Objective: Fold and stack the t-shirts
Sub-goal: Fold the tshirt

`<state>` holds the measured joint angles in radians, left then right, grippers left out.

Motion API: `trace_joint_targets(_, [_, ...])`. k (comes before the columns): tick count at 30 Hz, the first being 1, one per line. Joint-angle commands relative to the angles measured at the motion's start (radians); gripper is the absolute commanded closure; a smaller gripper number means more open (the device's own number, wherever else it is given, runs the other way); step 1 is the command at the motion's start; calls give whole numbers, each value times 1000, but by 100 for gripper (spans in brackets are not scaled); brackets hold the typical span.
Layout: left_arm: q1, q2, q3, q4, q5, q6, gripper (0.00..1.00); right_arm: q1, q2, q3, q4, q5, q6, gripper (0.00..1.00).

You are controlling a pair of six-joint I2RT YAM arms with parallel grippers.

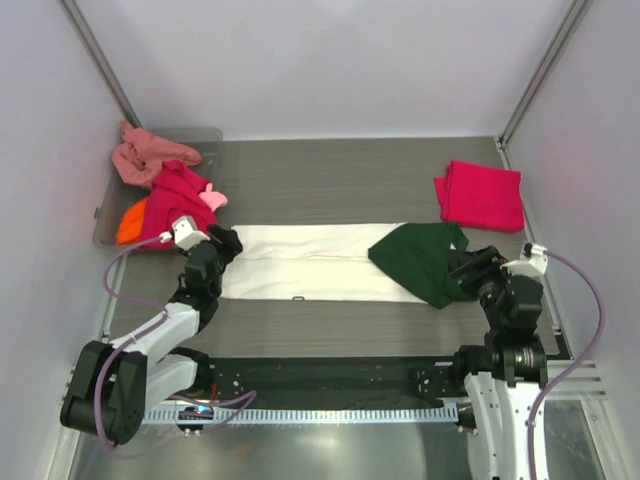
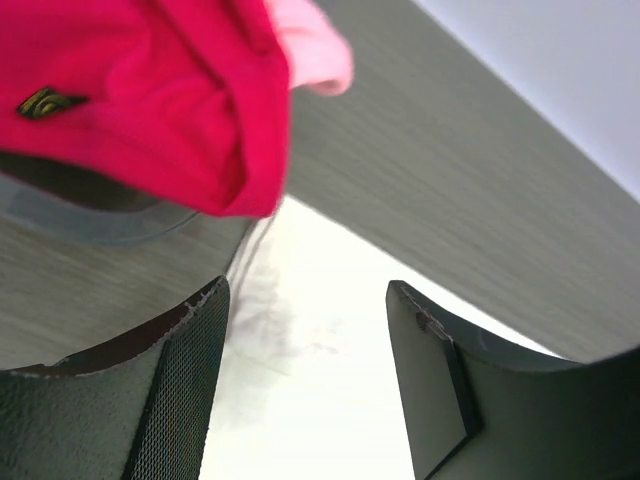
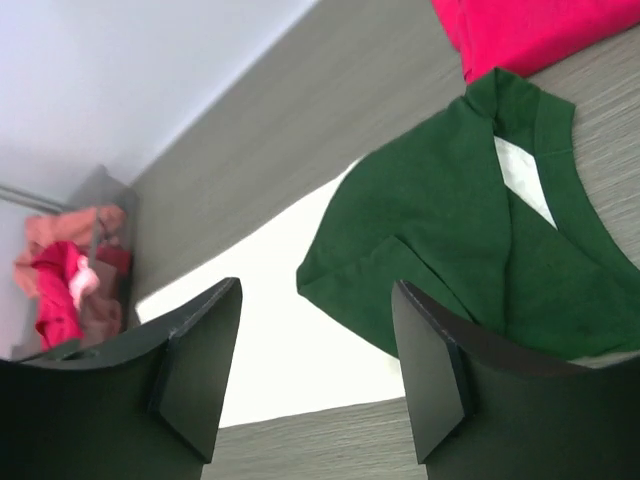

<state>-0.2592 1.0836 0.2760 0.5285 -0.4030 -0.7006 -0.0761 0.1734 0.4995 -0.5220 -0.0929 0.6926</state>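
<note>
Left gripper [image 2: 305, 300] fingers fill the bottom of its wrist view, jaws apart and empty, white cloth showing between them. Cream-white shirt [image 1: 310, 262] lies across the middle of the bench [image 1: 330, 170] as a long flat strip, with a dark green shirt lying over its right end. Right gripper [image 3: 315, 295] is by that end, jaws likewise spread, holding nothing. Only the right wrist view shows a white wedge inside the green neckline. Only the left wrist view shows a small yellow label [image 2: 45, 100] on the magenta shirt [image 1: 180, 195] spilling over the tray [image 1: 205, 133] rim. Top view shows salmon shirt [image 1: 145, 152], orange shirt [image 1: 131, 222] and light pink shirt [image 1: 212, 197] heaped there, far left. Folded crimson-pink shirt [image 1: 480, 193] sits far right.
</note>
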Motion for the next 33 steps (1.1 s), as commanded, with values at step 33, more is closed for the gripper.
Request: trace_joint_targets(33, [-94, 559, 525, -479, 44, -76, 56, 147, 1293, 192, 544, -139, -145, 55])
